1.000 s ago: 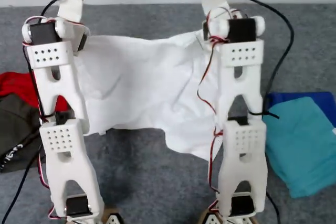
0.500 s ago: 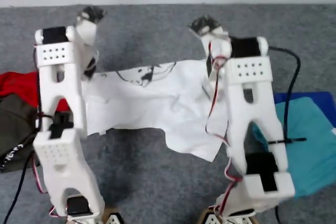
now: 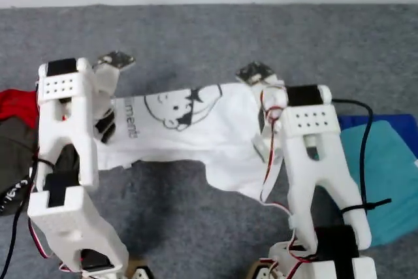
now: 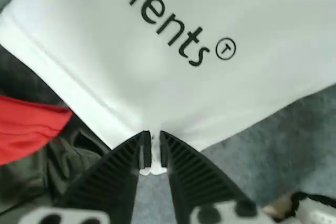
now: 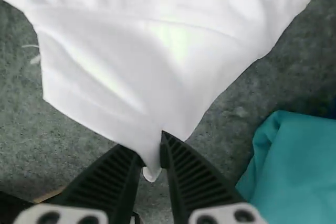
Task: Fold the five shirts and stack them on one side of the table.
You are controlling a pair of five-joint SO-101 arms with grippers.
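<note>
White cotton shirt with black cartoon print (image 3: 189, 129) mid-table, long axis running arm to arm. Left gripper (image 4: 151, 153) clamped on its end by red cloth (image 4: 26, 129); right gripper (image 5: 152, 158) likewise, by teal folded shirt (image 5: 294, 161). Near hem probably base-ward of both.

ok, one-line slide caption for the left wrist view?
Left gripper shut on an edge of the printed white shirt, a red shirt beside it on the grey table.
</note>
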